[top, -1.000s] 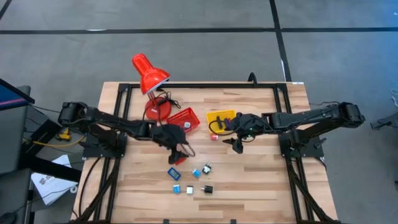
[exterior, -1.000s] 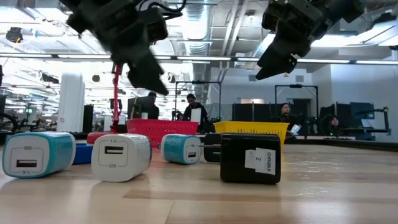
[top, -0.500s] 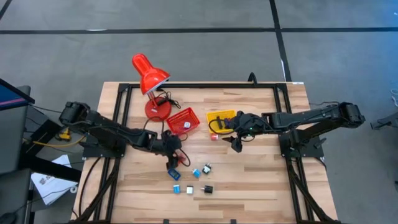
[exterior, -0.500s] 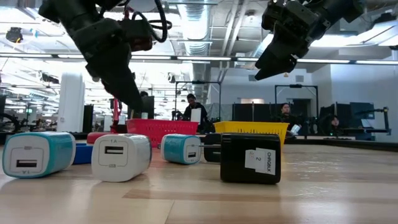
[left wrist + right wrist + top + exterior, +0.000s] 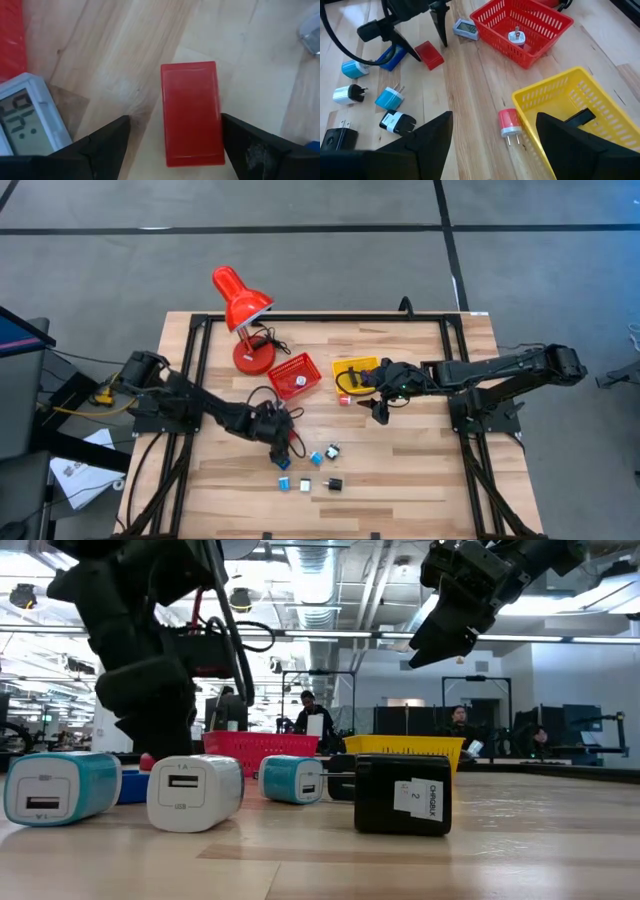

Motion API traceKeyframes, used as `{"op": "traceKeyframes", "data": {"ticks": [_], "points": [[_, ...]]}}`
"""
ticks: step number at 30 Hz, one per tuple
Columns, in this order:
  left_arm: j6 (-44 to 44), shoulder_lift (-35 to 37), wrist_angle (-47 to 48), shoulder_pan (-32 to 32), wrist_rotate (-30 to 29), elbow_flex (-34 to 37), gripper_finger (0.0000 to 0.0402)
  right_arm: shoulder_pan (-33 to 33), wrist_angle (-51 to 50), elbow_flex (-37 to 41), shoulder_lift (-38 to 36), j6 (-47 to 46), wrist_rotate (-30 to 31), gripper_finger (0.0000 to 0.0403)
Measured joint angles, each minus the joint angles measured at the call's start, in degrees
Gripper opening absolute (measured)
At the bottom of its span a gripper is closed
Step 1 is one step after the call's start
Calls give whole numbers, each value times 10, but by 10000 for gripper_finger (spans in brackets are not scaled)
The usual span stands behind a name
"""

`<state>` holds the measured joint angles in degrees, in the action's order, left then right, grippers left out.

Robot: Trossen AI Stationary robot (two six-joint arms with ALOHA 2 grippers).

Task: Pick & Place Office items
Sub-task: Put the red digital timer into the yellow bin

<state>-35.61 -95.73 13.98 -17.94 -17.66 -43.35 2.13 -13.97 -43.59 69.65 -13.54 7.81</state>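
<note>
Left wrist view had the clearest look: the left gripper [image 5: 172,145] sat low over the table [image 5: 100,60] with its fingers spread wide, and a small red block [image 5: 192,114] lay flat on the wood right between them, not touched by either one yet as far as I could tell. A little grey digital clock [image 5: 22,122] lay just beside the block, outside one finger. From the right wrist view the same red block [image 5: 429,54] was near the red basket [image 5: 522,26], with a blue piece [image 5: 390,57] just next to it and a handful of cyan, white and black plug adapters [image 5: 387,97] scattered a bit further off. The block looked like smooth hard plastic, so I'd guess light, rigid and kinda slippery, not fragile. Best bet was probably pinching it across the two long sides near the middle, since the fingers already lined up that way. The clock so close by could get bumped if the claw drifted. The right gripper [image 5: 378,411] hung above the table near the yellow basket [image 5: 570,107], fingers apart and holding nothing, with a red plug [image 5: 508,122] on the wood beside that basket.
</note>
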Motion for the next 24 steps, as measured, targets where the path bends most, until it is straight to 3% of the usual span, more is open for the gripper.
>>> {"op": "traceKeyframes", "data": {"ticks": [5,15,18,24], "points": [[8,-5,-2,-1,-4,0,286,0,0,0,0,0,0,279],[25,-2,-9,-1,1,0,159,0,5,0,0,0,0,279],[24,-2,-15,-1,1,1,147,0,6,0,0,-8,0,279],[22,42,-57,5,19,4,149,-17,36,0,0,-293,-29,279]]}}
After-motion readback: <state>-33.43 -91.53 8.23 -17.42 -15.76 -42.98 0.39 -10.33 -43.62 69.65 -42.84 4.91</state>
